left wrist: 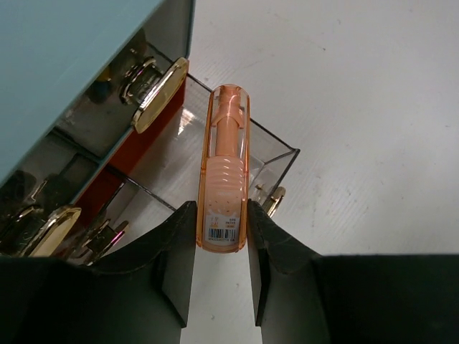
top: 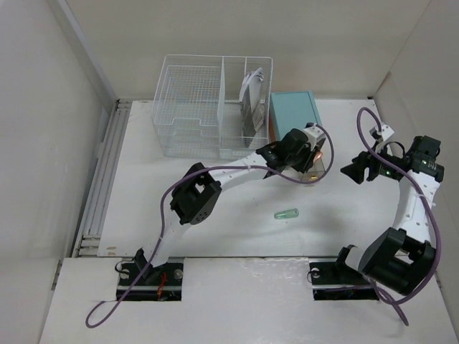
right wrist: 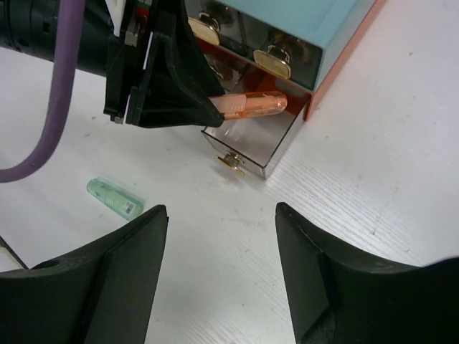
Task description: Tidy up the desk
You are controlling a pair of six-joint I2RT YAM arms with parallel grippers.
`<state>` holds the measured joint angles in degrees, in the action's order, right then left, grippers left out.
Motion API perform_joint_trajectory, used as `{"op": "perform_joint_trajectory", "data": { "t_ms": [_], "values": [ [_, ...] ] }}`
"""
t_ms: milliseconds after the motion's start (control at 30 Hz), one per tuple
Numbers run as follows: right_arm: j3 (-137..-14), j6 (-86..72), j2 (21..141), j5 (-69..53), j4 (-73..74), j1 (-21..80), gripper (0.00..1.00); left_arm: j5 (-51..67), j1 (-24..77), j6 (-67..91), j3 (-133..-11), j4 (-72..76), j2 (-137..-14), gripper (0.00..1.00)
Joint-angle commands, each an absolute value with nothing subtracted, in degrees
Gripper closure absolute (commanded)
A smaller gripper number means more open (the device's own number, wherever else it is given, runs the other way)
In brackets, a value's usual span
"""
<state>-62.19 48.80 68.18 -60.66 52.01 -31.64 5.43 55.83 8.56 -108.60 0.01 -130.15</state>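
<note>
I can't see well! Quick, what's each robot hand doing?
Left gripper: closed on the orange tube.
Right gripper: open, holding nothing.

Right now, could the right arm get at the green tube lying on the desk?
Probably yes. The right pincer is open, and the green tube lies alone on bare desk in front of it. The left pincer, holding an orange tube over the drawer, is farther off, not between them.
</note>
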Motion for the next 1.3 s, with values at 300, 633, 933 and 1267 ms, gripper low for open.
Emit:
{"op": "perform_joint_trajectory", "data": {
  "t_ms": [300,633,933,1267],
  "values": [
    [-63.6,56.1,70.8,-62.6,57.5,-32.7,0.33,6.3,54.8,9.0,-113.5,1.3,-131.5,0.59],
    [-64.8,76.1,70.8,-66.4,71.3,-32.7,0.28,7.6,54.8,10.7,-105.2,4.5,-121.1,0.45],
    [-59.3,104.4,70.5,-56.5,74.4,-18.4,0.3,-7.3,60.3,16.7,-74.0,13.5,-95.0,1.0],
    [-46.8,76.7,65.2,-40.9,39.1,11.2,0.32,-21.1,62.5,34.4,-40.9,12.2,-70.1,0.6]
  ]
}}
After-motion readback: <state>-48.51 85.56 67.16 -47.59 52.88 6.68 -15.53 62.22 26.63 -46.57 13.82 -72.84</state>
